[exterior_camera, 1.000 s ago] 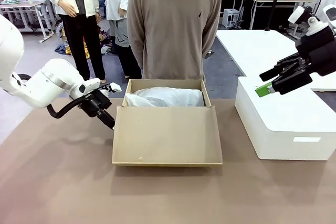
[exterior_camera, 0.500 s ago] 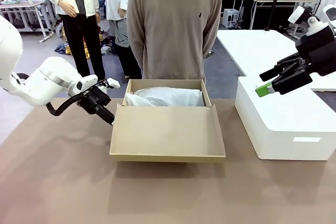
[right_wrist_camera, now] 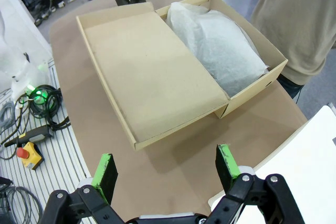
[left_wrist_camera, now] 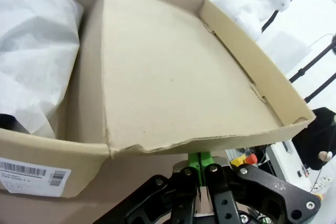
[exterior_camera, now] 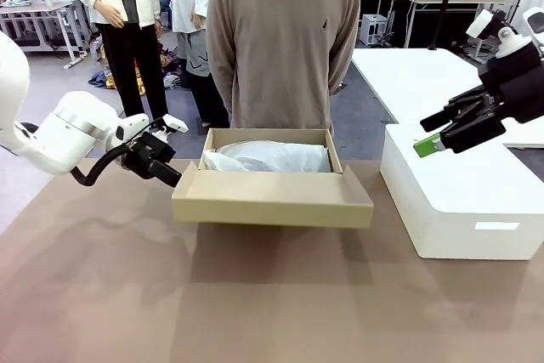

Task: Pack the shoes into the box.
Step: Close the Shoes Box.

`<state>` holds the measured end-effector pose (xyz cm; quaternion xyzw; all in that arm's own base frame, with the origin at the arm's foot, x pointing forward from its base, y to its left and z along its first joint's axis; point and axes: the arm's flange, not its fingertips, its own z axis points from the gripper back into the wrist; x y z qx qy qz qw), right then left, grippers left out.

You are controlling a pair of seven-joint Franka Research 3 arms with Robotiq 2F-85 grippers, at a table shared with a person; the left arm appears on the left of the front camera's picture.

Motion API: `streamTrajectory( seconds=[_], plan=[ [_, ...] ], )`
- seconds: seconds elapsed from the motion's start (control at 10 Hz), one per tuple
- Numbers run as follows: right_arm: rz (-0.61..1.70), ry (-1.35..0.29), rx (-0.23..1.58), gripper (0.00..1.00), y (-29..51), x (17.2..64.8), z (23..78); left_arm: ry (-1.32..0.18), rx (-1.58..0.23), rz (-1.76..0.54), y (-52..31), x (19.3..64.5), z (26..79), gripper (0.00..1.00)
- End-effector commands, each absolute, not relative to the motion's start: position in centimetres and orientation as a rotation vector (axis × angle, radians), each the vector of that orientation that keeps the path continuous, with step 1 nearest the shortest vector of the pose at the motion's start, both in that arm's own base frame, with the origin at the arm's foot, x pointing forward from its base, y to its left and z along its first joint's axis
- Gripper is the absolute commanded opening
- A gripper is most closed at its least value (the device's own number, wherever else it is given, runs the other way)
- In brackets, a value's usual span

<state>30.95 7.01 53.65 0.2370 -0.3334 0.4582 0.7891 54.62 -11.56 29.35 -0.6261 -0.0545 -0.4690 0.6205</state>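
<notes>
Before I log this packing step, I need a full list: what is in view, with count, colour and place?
box: one, tan cardboard, middle of the table in front of the person.
lid: one, tan, hinged to the box, lifted off the table at its left edge.
tissue paper: white, crinkled, filling the box.
white box: one, on the table at the right.
table: one, brown.
person: one, beige sweater, far side.
left gripper: black, shut and empty under the lid's edge.
right gripper: black with green pads, open above the white box.
</notes>
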Motion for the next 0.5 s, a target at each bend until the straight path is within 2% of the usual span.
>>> streamTrajectory(
  seconds=[0.0, 0.4],
  plan=[
    [1.005, -0.74, 0.54, 1.0, 7.1, 31.3, 53.7, -0.233, -1.5, -1.01, -11.2, 55.3, 30.2, 0.0],
    [1.005, -0.74, 0.54, 1.0, 7.1, 31.3, 53.7, -0.389, -1.456, -0.905, -11.1, 55.8, 32.2, 0.0]
  ],
)
